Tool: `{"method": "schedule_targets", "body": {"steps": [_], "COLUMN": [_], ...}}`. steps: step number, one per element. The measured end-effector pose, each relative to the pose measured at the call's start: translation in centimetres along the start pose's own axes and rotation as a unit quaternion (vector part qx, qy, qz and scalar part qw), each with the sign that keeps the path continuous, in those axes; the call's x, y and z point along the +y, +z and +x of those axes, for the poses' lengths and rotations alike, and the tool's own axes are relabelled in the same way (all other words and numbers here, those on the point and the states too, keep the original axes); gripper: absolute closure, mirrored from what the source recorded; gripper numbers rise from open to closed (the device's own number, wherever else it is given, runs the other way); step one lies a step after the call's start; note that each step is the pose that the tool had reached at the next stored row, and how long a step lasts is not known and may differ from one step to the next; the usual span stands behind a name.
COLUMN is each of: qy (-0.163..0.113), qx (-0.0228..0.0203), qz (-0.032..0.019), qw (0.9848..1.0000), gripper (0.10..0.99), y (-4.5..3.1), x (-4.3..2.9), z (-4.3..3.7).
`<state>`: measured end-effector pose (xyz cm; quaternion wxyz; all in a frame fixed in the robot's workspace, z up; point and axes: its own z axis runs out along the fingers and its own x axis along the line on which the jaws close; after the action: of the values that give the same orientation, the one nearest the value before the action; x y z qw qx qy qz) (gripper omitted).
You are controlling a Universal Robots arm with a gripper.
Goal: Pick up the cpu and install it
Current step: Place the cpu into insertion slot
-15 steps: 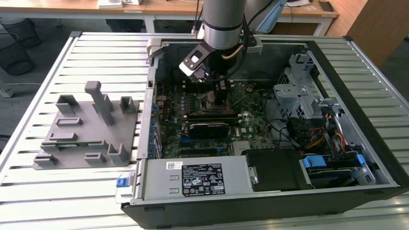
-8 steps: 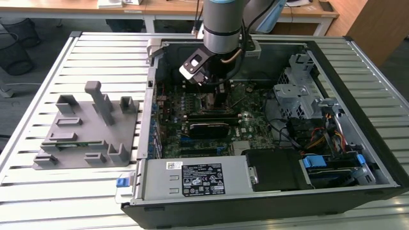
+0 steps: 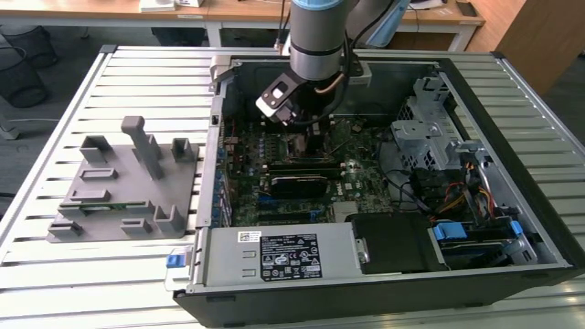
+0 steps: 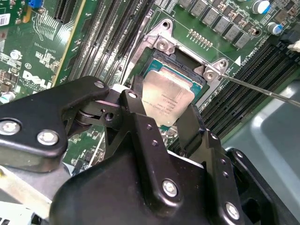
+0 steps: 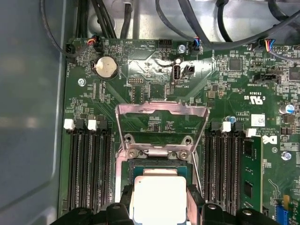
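— Where did the exterior view sit?
— High, looking down across the worktop (image 3: 137,75) into the open computer case (image 3: 366,301).
— And the wrist views?
— Both rode close above the motherboard (image 5: 225,93) (looking past the tool (image 4: 162,104)), sharing the socket (image 4: 180,58) (image 5: 159,165).

The cpu (image 4: 168,93) was silvery-white, the motherboard (image 5: 154,79) green; the gripper (image 4: 164,105) was black, the fixture (image 3: 128,188) plain grey, the table (image 3: 137,75) white-slatted.

You'll find a printed black-and-white label (image 3: 290,257) on the power supply (image 3: 224,259), white silk-screened lettering across the green motherboard (image 5: 154,93), and faint grey print on the cpu (image 4: 166,96) lid.
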<state>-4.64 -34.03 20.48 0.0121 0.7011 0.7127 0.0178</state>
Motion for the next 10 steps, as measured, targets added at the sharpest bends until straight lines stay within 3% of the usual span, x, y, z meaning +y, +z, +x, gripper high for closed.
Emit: {"method": "schedule_targets", "body": {"steps": [10], "qy": [0.002], "qx": [-0.0001], "qz": [0.0], "qw": [1.0], "gripper": [0.553], "y": [0.62], "x": [-0.08], "z": [0.01]}}
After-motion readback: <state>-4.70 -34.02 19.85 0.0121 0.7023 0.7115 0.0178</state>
